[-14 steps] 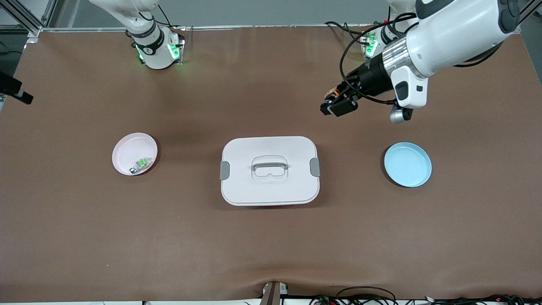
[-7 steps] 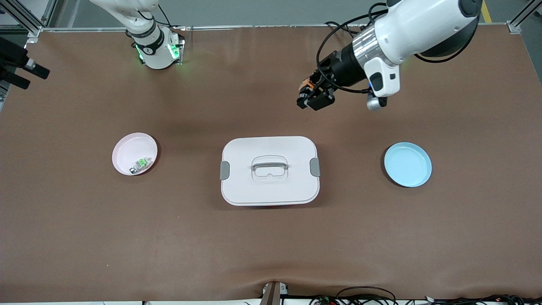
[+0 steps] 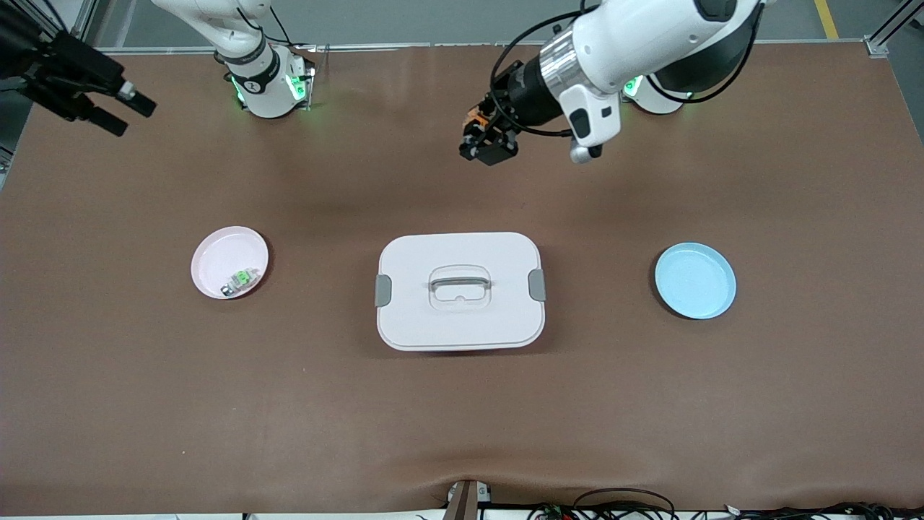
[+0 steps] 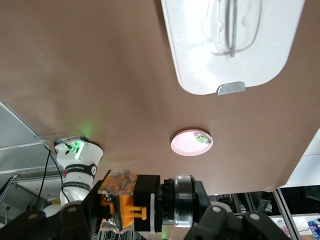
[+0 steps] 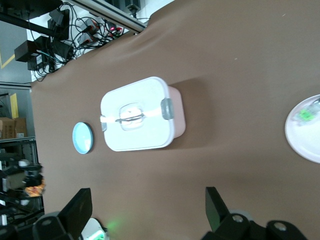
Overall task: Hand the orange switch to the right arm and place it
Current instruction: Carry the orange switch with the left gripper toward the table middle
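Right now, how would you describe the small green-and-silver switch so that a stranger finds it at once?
Start from the white lidded box in the middle of the table, then go toward the right arm's end to the pink dish. The green-and-silver switch lies inside it, alone; the blue dish holds nothing.

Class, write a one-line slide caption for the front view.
Left gripper carries the orange switch above bare table while the open right gripper waits.

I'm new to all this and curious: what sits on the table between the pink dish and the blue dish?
In the front view, a white rectangular lidded box with a clear handle sits between the round pink dish and the round blue dish.
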{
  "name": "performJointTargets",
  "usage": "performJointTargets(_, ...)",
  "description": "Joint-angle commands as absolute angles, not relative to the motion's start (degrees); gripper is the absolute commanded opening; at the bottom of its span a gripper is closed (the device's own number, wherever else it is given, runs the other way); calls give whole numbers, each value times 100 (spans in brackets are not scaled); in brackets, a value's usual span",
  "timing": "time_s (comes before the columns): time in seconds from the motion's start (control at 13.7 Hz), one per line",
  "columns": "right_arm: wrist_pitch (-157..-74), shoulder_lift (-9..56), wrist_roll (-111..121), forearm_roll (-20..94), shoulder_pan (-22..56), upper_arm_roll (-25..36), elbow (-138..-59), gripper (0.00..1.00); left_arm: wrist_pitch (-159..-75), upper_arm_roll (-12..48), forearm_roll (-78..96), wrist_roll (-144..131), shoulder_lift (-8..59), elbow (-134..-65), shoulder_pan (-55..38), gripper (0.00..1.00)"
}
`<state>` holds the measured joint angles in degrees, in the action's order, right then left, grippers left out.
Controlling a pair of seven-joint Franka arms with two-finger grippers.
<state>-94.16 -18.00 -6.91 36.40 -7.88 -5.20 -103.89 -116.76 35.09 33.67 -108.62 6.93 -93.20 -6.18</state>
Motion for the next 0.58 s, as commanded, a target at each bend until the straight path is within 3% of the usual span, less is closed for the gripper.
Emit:
performJointTargets(0.0,-9789,-2012,-1036,4050,-599,-641,-10765,100,-11881,3524,3052,-11546,1176,-8755,-948,41)
performJointTargets(0.22,-10256,-2136,-1230,4508,-239,-650,-11223,100,-11971,3524,2620,-12171,1590,-8298,-1256,41)
performJointTargets(0.51,-10731,-2101,-1783,4596,464,-642,-11364,100,-12181,3498,2417,-12401,1713,-8271,-1494,41)
